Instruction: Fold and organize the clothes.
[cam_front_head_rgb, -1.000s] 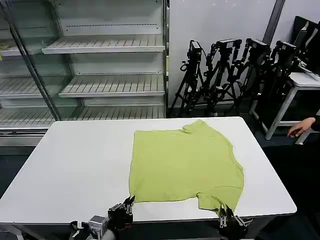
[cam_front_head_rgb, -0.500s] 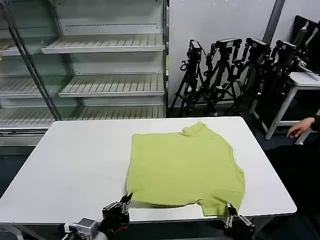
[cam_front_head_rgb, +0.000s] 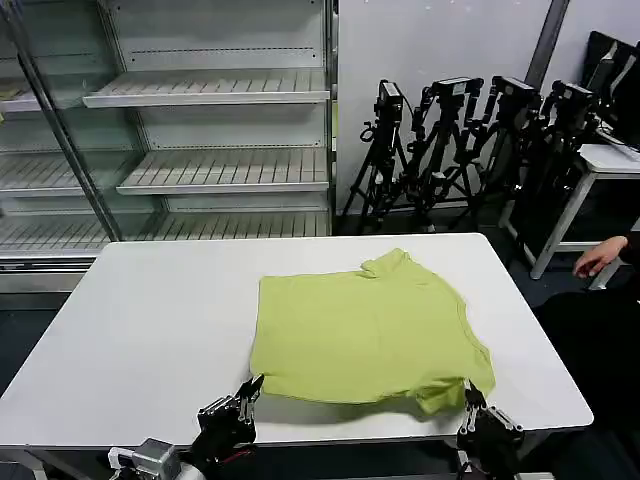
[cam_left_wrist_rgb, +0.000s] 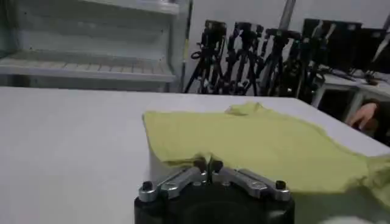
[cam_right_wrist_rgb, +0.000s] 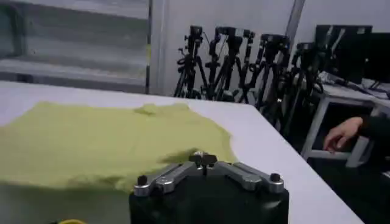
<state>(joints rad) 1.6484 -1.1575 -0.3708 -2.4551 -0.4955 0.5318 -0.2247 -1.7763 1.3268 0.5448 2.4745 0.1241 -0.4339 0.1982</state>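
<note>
Left end effector (cam_front_head_rgb: 243, 392) clamped on T-shirt (cam_front_head_rgb: 365, 327) hem corner, right end effector on its shoulder by the sleeve (white table (cam_front_head_rgb: 150, 320)), tripods (cam_front_head_rgb: 470, 140) behind

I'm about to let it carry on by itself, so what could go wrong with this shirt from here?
1. Both claws, left and right, pinch the shirt at its near edge by the table's front. Pulling further could drag it off.
2. The near right sleeve corner is bunched, so a fold may come out crooked.
3. The thin fabric sits only at the fingertips and might slip free.
</note>
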